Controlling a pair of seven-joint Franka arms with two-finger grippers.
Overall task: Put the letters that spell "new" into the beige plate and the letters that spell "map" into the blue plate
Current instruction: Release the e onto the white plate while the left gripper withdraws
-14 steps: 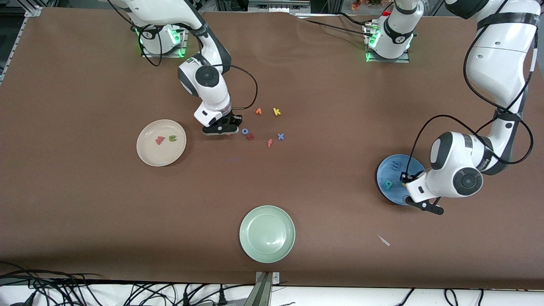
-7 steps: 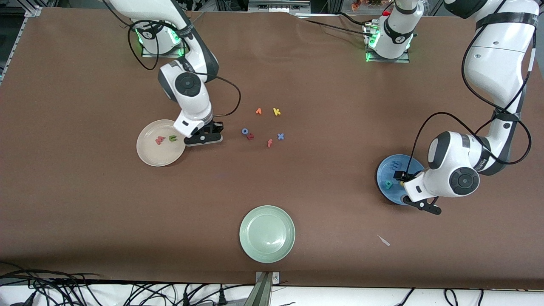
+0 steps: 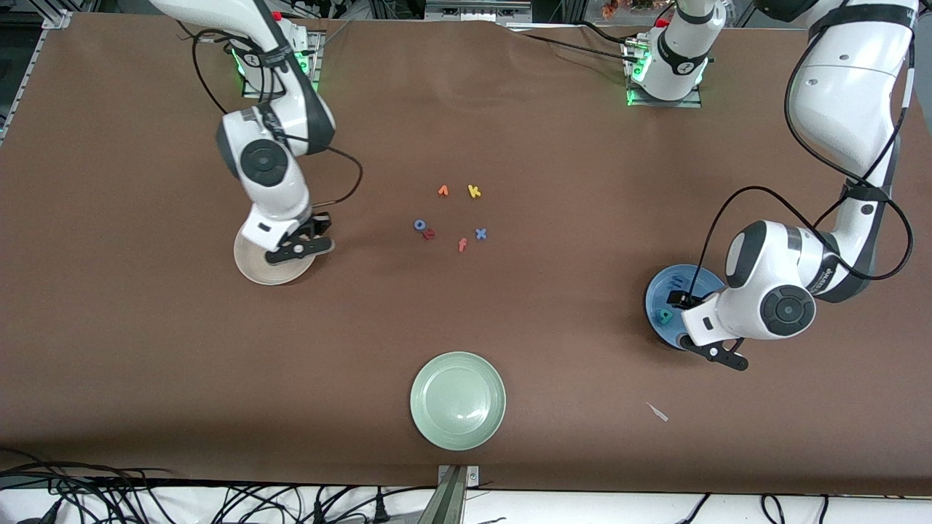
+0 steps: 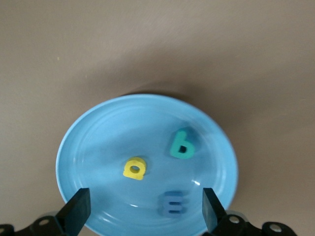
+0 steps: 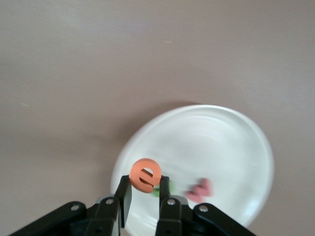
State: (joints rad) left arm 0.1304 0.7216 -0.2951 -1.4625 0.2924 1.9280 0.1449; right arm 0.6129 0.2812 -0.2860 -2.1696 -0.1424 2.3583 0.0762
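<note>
**Inspection: last "new" letter carried over its plate; "map" set in place**

The right end effector (image 5: 142, 196) is clenched on the orange e (image 5: 145, 175), pinched at its lower edge between the two fingers and held upright. It hangs over the rim of the beige plate (image 3: 256, 271), at the left of the front view. In the right wrist view the green n (image 5: 158, 191) and the salmon-red w (image 5: 199, 189) already lie in that plate, partly masked by the fingers. Judgement: the e is held above the plate so that it can be dropped beside the other two, which would finish that word.

The left end effector (image 4: 142, 216) is released, its fingers spread wide over the blue plate (image 4: 83, 142), at the lower right of the front view. The blue m (image 4: 173, 203), the yellow a (image 4: 134, 168) and the teal p (image 4: 183, 143) all lie inside the plate, apart from one another. Judgement: that word is complete and this arm has nothing left to fetch.

Surface and surroundings: the desk (image 3: 568, 349) is covered in plain brown sheet. A loose cluster of spare letters (image 3: 451, 217) sits at centre frame, untouched. An empty pale green plate (image 3: 457, 400) sits at lower centre. Cables run along the bottom edge of the frame.
</note>
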